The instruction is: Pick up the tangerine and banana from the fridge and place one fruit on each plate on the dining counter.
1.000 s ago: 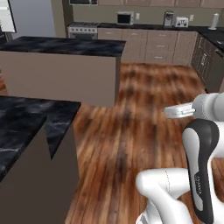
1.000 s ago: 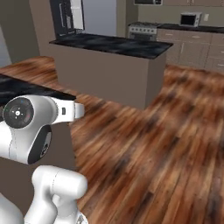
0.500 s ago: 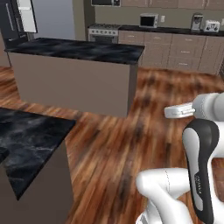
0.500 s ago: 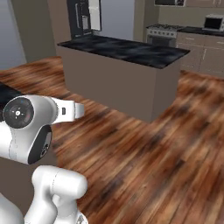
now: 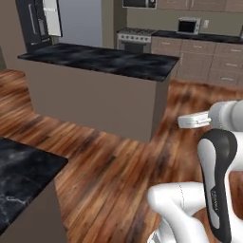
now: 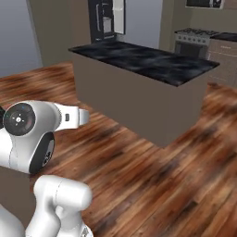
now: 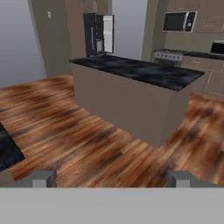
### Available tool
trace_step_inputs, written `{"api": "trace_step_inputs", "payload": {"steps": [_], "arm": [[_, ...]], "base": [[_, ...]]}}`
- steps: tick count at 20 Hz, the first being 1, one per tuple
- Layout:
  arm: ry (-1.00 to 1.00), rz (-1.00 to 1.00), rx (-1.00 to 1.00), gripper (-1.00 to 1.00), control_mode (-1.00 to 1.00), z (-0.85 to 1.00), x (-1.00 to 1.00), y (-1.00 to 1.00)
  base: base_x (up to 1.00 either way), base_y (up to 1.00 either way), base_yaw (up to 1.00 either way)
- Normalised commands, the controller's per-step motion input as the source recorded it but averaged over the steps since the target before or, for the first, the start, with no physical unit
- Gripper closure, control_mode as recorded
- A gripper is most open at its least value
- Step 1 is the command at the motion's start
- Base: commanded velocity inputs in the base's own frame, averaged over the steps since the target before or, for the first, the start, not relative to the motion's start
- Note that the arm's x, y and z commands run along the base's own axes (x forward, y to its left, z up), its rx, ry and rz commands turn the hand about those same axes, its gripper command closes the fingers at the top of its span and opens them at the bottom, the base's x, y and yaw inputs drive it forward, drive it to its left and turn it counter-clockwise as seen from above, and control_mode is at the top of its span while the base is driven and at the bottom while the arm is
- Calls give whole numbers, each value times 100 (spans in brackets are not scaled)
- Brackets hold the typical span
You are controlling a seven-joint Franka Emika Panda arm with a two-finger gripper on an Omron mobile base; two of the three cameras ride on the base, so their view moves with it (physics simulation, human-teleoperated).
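1. While the gripper (image 7: 111, 178) is hanging spread wide and empty above the wood floor (image 7: 87, 148), a black-topped island (image 7: 131, 94) is standing ahead.
2. Behind the island, the fridge (image 7: 98, 35) is standing with its door open.

Everything's looking evenly lit and soft, no harsh shadows falling anywhere. The black counter top (image 5: 99, 59) is picking up pale glossy sheen. The hand view is coming through about as soft as both base views.
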Motion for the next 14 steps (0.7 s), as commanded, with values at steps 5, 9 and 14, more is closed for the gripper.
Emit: {"api": "trace_step_inputs", "payload": {"steps": [5,9,14], "arm": [[0,0,0,-100,100,0,0,0],[0,0,0,-100,100,0,0,0],[0,0,0,-100,100,0,0,0]], "base": [[96,-82,27],[92,-87,26],[81,-97,22]]}}
